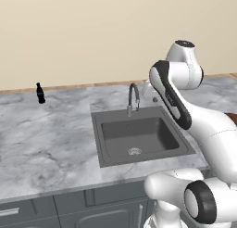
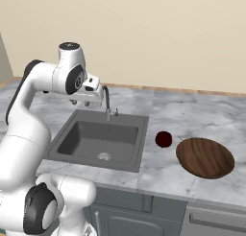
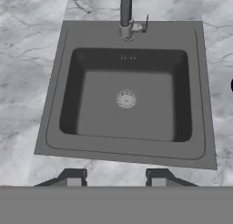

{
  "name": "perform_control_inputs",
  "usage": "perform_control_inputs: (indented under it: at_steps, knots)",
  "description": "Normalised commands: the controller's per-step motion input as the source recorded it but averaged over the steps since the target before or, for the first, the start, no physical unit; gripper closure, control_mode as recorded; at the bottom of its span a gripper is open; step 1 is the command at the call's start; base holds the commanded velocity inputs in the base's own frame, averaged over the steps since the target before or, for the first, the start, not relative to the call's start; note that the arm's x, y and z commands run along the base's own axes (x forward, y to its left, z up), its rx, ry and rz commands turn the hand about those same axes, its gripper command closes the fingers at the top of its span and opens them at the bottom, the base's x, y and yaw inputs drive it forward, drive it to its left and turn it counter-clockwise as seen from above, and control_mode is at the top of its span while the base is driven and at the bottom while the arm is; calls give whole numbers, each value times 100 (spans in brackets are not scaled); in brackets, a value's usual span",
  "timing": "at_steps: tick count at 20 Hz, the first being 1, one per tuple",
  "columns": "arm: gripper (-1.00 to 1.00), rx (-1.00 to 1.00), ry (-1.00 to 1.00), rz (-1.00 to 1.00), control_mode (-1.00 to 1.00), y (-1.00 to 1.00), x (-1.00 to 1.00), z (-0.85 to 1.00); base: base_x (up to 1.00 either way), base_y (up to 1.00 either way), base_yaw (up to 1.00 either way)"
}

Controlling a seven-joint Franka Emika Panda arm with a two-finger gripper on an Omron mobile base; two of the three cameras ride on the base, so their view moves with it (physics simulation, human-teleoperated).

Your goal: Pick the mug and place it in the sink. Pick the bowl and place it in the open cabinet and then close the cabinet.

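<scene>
The sink (image 1: 96,138) (image 2: 142,143) (image 3: 53,110) is a dark grey basin with a round drain, and nothing lies in it. The wooden bowl (image 2: 205,157) rests on the marble counter to the right of the sink. My gripper (image 2: 80,103) (image 3: 115,178) hangs above the sink, near the faucet (image 2: 106,103). Its fingertips (image 3: 73,177) stand apart with only counter showing between them, so it is open and holds nothing. The mug is out of view.
A small dark red round object (image 2: 164,139) sits on the counter between the sink and the bowl. A small black bottle (image 1: 40,93) stands far left near the wall. The curved faucet (image 1: 133,96) (image 3: 126,13) rises at the sink's back edge. Drawer fronts run below the counter.
</scene>
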Motion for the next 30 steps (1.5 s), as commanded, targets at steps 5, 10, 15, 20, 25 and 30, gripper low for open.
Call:
perform_control_inputs:
  at_steps: [5,10,15,20,25,30]
  knots:
    - [-100,0,0,0,-100,-17,0,0,0,0,0]
    - [-100,-1,0,0,-100,-22,-12,-6,0,0,0]
    - [-100,-2,0,0,-100,-40,-35,-34,0,0,0]
    - [-100,-3,0,0,-100,-38,-22,-43,0,0,0]
    - [-100,0,2,0,-100,-36,0,-27,0,0,0]
    - [-100,0,9,0,-100,-46,0,-22,0,0,0]
